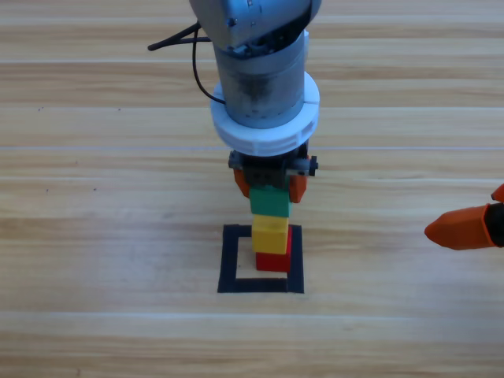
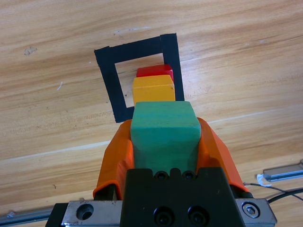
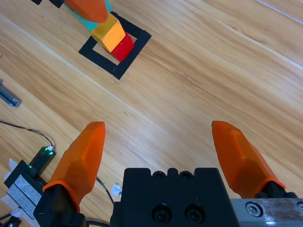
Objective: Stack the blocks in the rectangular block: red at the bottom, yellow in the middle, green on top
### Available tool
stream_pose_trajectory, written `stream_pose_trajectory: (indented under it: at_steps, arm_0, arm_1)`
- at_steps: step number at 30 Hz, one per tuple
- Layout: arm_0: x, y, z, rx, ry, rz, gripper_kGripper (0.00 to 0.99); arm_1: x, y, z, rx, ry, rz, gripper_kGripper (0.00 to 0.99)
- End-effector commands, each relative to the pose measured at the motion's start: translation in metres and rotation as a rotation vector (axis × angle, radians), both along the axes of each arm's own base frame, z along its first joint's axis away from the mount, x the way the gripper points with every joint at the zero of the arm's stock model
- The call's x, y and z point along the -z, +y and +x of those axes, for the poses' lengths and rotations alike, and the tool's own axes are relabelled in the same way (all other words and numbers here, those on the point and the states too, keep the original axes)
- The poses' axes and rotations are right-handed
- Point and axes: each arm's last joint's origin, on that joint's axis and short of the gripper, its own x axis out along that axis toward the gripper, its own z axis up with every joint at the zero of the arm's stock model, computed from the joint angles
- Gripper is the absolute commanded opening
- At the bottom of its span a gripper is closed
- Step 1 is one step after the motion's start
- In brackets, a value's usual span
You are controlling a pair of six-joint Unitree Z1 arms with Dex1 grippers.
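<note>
Red and yellow stand as one column inside the rectangular block, toward its right-hand strip in the high view. Red sits lowest, on the wood inside the tape; yellow rests on red, and green is held just above yellow. The left gripper comes down from above the tape outline, its two orange jaws closed against opposite sides of green, gripping it. The right gripper waits well to the right of the tape outline, near the table edge of the picture, jaws spread wide and holding nothing.
</note>
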Motion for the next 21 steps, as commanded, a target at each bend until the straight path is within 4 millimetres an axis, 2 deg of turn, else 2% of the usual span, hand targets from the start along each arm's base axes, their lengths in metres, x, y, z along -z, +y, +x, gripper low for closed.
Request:
stream_pose_trajectory:
  at_steps: [1,21]
  arm_0:
    - [0.021,-0.012,-0.001,0.0,0.017,0.049,0.095]
    - [0.04,-0.018,0.003,-0.017,0.033,0.076,0.098]
  arm_1:
    - [0.006,-0.008,-0.001,0.026,0.009,-0.014,0.99]
    - [0.006,-0.008,-0.001,0.023,0.013,-0.013,0.99]
